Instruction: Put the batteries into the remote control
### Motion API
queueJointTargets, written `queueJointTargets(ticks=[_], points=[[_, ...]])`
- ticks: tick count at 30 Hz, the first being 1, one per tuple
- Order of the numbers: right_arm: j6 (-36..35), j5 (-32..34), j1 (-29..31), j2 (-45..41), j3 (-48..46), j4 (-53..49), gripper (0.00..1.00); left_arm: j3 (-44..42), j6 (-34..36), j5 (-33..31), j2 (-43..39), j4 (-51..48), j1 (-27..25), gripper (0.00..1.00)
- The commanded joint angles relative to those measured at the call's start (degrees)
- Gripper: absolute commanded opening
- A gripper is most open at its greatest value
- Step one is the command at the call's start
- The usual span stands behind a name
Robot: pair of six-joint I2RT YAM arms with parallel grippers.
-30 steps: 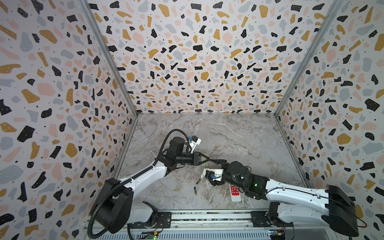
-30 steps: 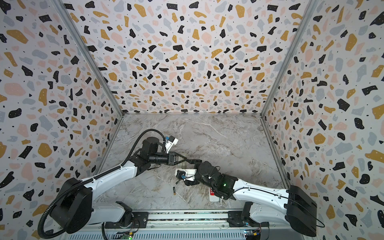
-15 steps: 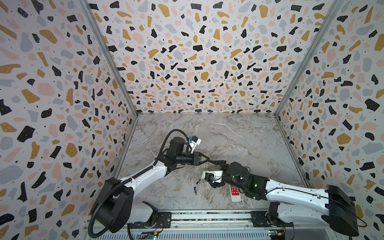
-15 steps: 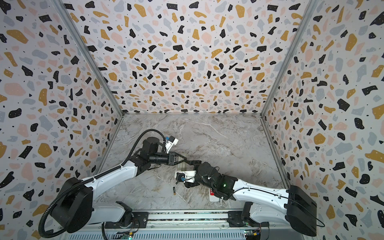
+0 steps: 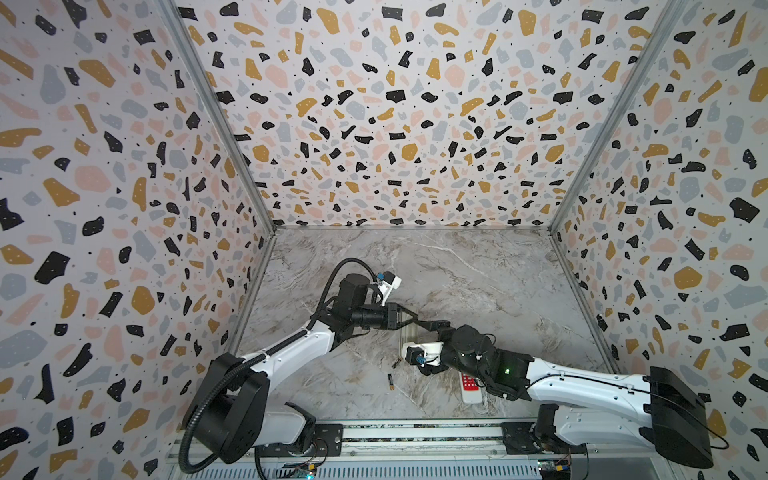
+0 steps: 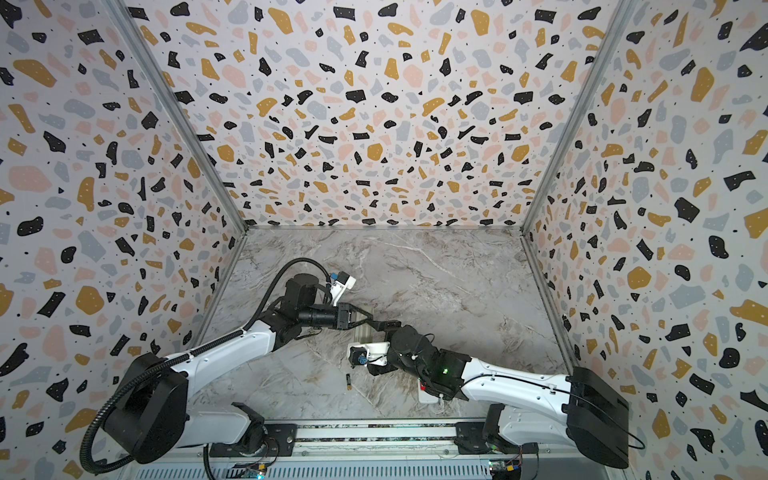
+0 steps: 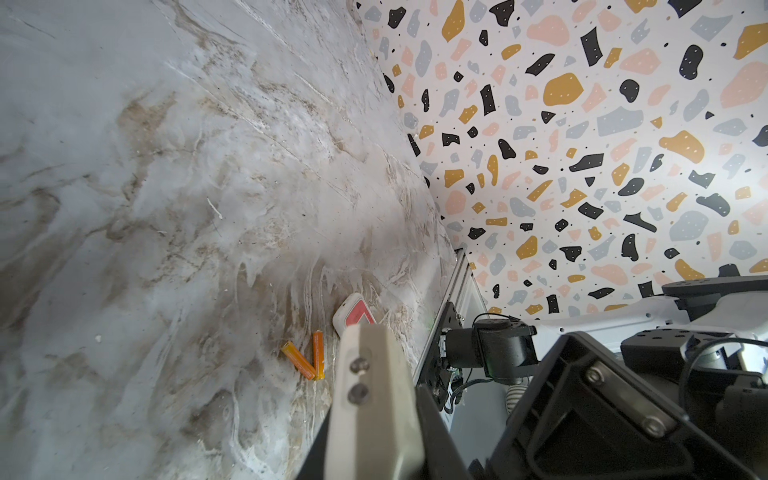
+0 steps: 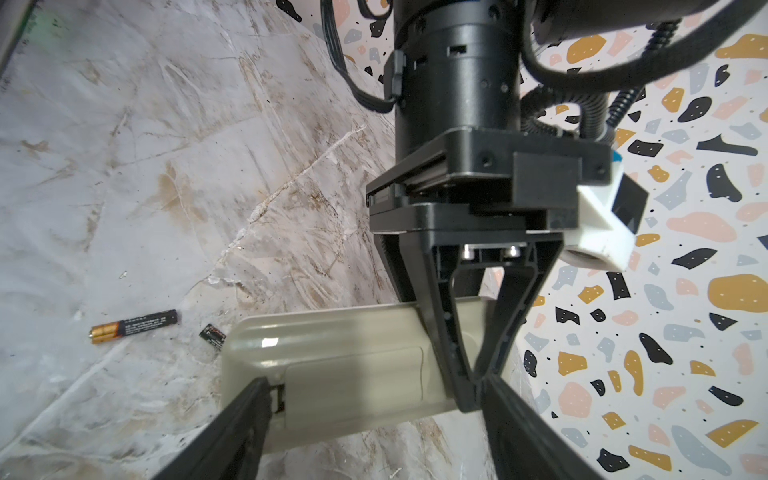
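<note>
Enclosure: terrazzo-print walls on 3 sides, rail along the front edge.
Tabletop: marble-look; carries all loose items.
Right arm: reaches in from the right. Right jaws wide, straddling the grey remote lengthwise, one tip at the cover's latch end, the other beside the left jaws. Clamped on nothing.
Left arm: reaches to mid tabletop. Left jaws narrow, pinched on the grey remote near one end; remote appears lifted off the surface.
Grey remote: ribbed back faces the right wrist cam; sits between both arms, mid tabletop.
White remote: red keypad up, flat on tabletop, partly under right arm, untouched.
Battery cover: shut, flush w/ remote back.
Black batteries: two, gold-ended, loose on tabletop just beside the held remote; other black battery half hidden behind it.
Orange batteries: two, ends touching in a V, just beside the white remote.
Step in hand (est.): opening the compartment. Cover on, no battery loaded, so task barely begun.
Next move needs: right tip to catch the latch and slide or pry the cover off while left jaws hold firm. Then right jaws free for a battery pickup, w/ polarity to mind.
</note>
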Motion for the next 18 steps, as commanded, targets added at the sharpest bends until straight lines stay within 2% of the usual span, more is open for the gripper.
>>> queueJointTargets(ticks=[1, 6, 9, 18], points=[[-2.15, 4.79, -0.17, 0.1, 0.27, 3.1, 0.82, -0.38, -0.63, 2.86, -0.2, 2.01, -0.26, 0.0], [-2.92, 6.62, -0.24, -0.67, -0.37, 5.58, 0.81, -0.02, -0.14, 2.53, 0.14, 1.08, -0.27, 0.0], [-3.24, 7.8, -0.22, -1.63, -1.35, 7.92, 0.8, 1.04, 3.13, 1.14, 0.61, -3.24, -0.29, 0.0], [-3.42, 7.89, -0.22, -2.61, -1.69, 8.99, 0.8, 0.93, 4.43, -0.5, 1.52, -4.6, -0.25, 0.0]])
